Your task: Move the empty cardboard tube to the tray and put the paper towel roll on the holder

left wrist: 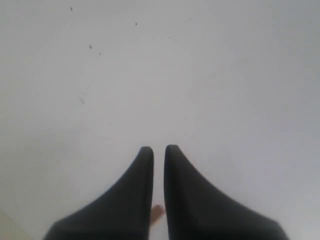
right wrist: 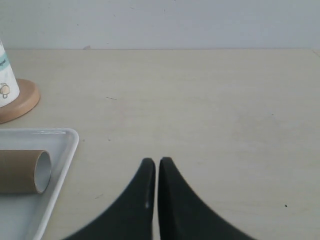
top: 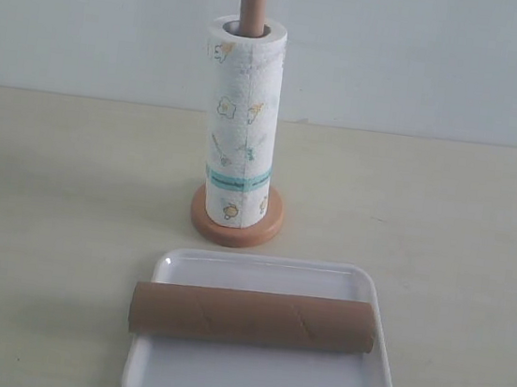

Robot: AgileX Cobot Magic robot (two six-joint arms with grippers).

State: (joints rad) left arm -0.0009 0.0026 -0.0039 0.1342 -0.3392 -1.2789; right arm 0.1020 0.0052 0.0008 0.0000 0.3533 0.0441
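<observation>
The empty cardboard tube (top: 253, 317) lies crosswise on the white tray (top: 263, 383), its left end just past the rim. Behind the tray, the paper towel roll (top: 239, 125) stands threaded on the wooden holder (top: 252, 4) on the counter (top: 461, 237). The left gripper (left wrist: 158, 150) and right gripper (right wrist: 157, 162) grasp nothing, jaws nearly touching.

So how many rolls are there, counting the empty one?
2. The paper roll stands on the holder. The empty tube lies across the tray, in front of the holder. Nothing seems to hide another.
</observation>
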